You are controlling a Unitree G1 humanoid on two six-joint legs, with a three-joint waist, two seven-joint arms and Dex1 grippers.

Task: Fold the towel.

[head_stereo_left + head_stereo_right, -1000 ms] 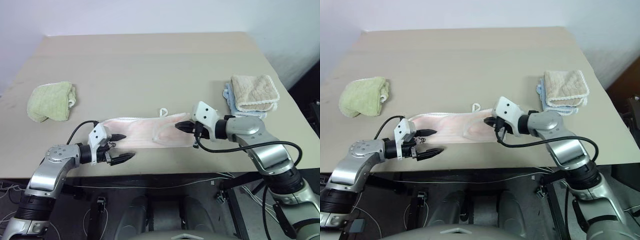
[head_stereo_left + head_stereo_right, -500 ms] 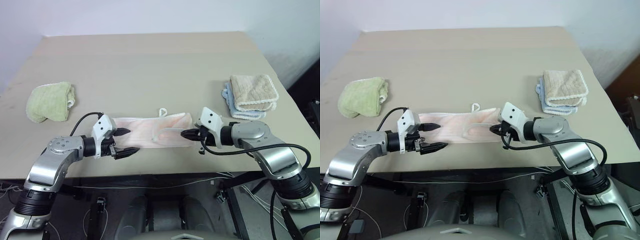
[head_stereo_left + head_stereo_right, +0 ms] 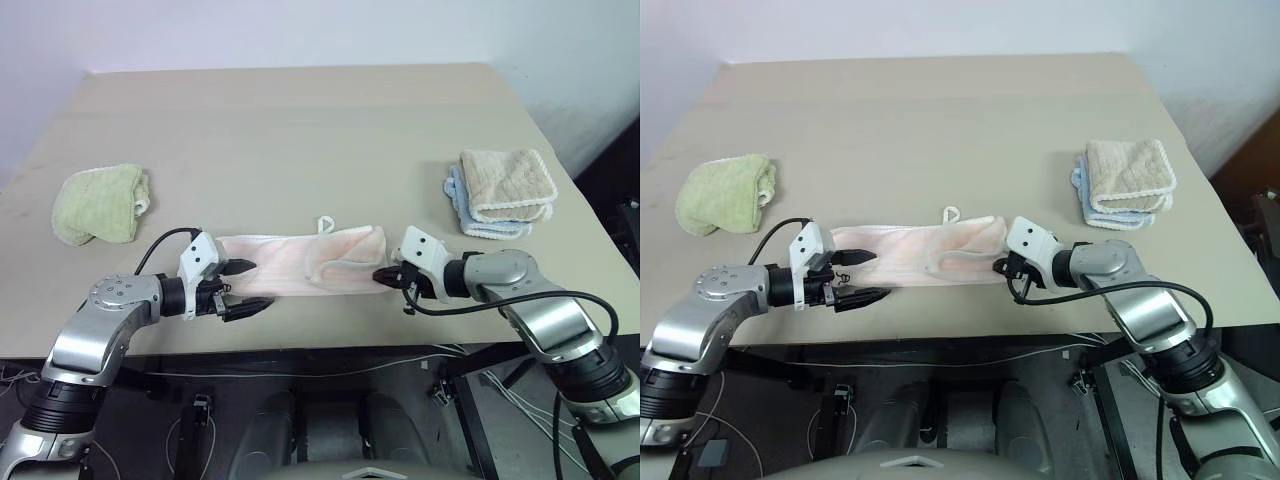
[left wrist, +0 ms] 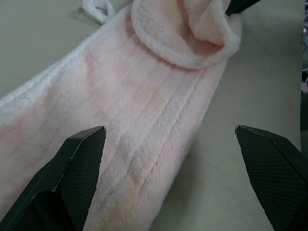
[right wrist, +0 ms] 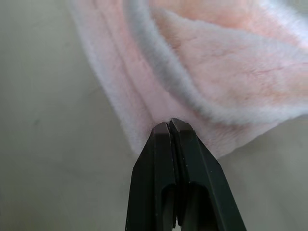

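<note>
Your pink terry towel (image 3: 300, 265) lies as a long ribbed strip near the table's (image 3: 300, 130) 6 o'clock edge. Right gripper (image 3: 381, 275) is pinched closed at its 3 o'clock end; left gripper (image 3: 244, 287) gapes wide at 9 o'clock.

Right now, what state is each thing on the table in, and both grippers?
towel: lying as a long folded strip, one end curled over.
left gripper: open, at the strip's left end.
right gripper: shut, tips at the strip's right edge.
green towel: bunched.
beige towel: folded, stacked on a blue cloth.
</note>
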